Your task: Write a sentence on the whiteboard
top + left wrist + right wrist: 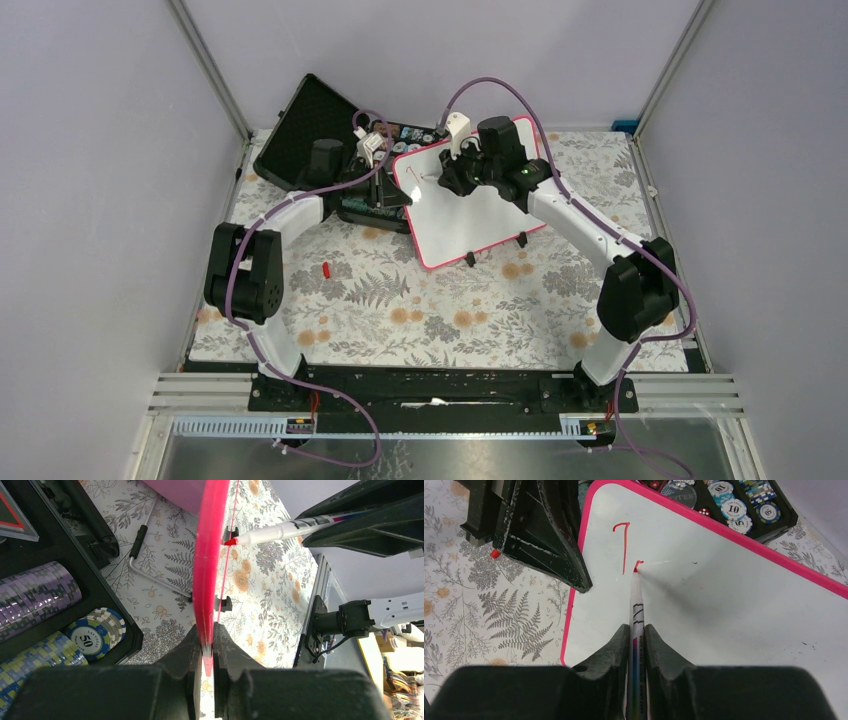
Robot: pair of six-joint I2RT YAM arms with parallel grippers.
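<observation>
Spreading under everything is one table (420, 310) covered in a floral cloth, with two arms reaching to its far side. One whiteboard (485, 215) sits at the far middle, face up toward the overhead camera. Its long axis runs left to right, with the right end swung slightly farther away. One open black case (305, 125) lies just behind and left of it, holding stacks of poker chips (92, 635). The left arm and the board hide most of the case's tray.

The left gripper (207, 640) is clamped on the board's pink rim at its left edge, one finger on each face. The right gripper (637, 635) is pinched on one marker (637, 600). The marker's long axis lies in line with the fingers, and its red tip points away from the wrist and touches the board near the upper left corner.

Two red strokes show on the board: a tall hooked line (625, 540) and a tiny hook (638, 564) at the marker tip. Two black feet (470, 259) show on the near edge. One red cap (327, 270) lies on the cloth, well left of the board.

The right arm covers part of the board's right edge. The marker's rear is buried between the fingers, and its print is too blurred to read.
</observation>
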